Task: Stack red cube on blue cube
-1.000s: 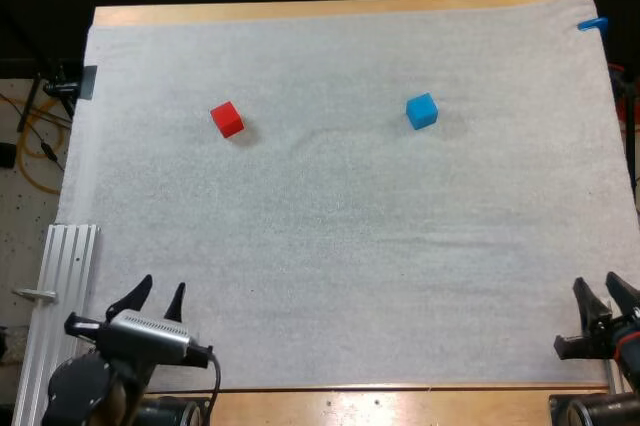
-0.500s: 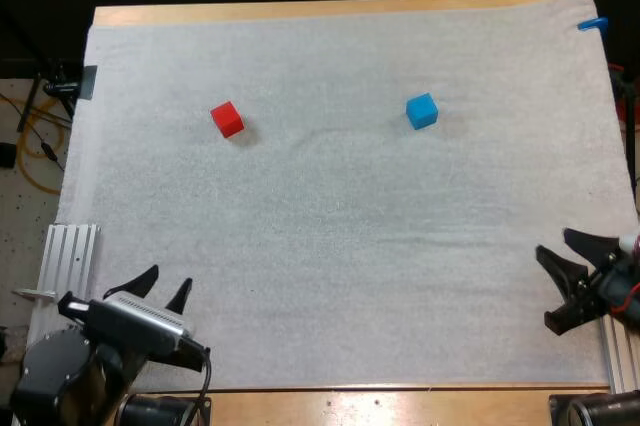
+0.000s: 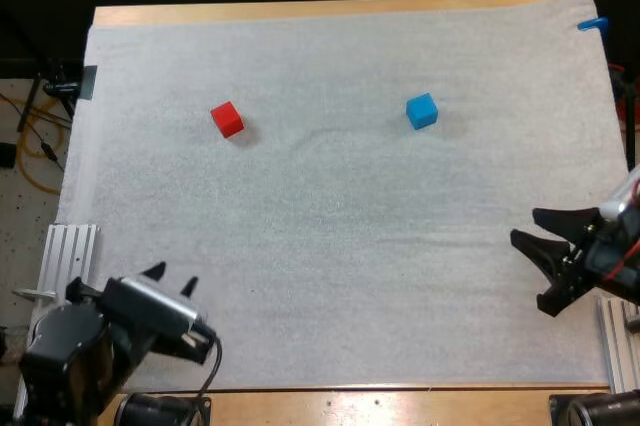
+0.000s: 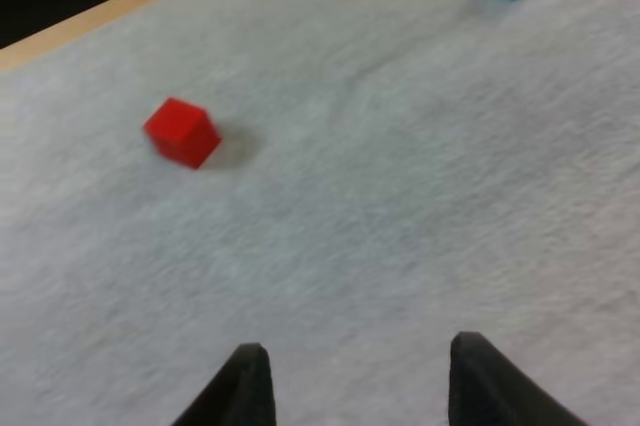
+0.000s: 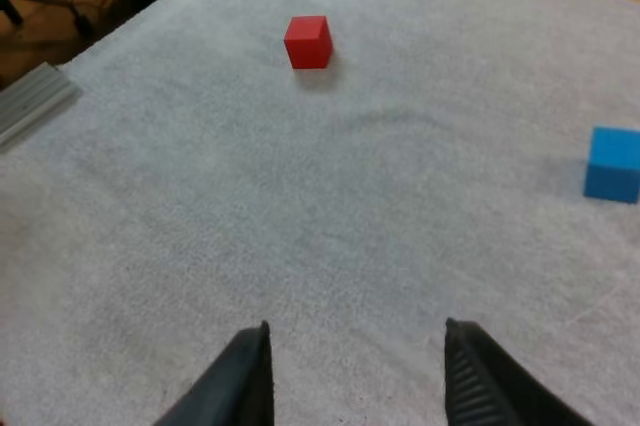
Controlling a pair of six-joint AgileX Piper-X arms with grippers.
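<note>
**Ana:** Red cube [image 3: 227, 119], is a gripper holding it?

**Ben:** No. The left gripper [image 3: 172, 277] is spreading its two black fingers apart, and nothing is sitting between them. The right gripper [image 3: 524, 225] is doing the same, with its fingers wide apart and gripping nothing.

**Ana:** Where are the grippers hanging?

**Ben:** The left one is hanging over the near left corner of the white mat [image 3: 330, 276]. The right one is reaching in over the mat's right edge.

**Ana:** How many cubes are you counting?

**Ben:** Two. One red and one blue, and two grippers.

**Ana:** So where is the red one sitting?

**Ben:** It is sitting flat on the mat, on the far left part, well apart from both grippers. The blue cube [image 3: 421, 111] is sitting off to its right, well apart from it, about as far back.

**Ana:** How is the red cube looking?

**Ben:** Small and bright red. It is sitting turned a little, with a small shadow beside it. The wooden table [image 3: 300, 10] is peeking out past the mat's far edge.
</note>
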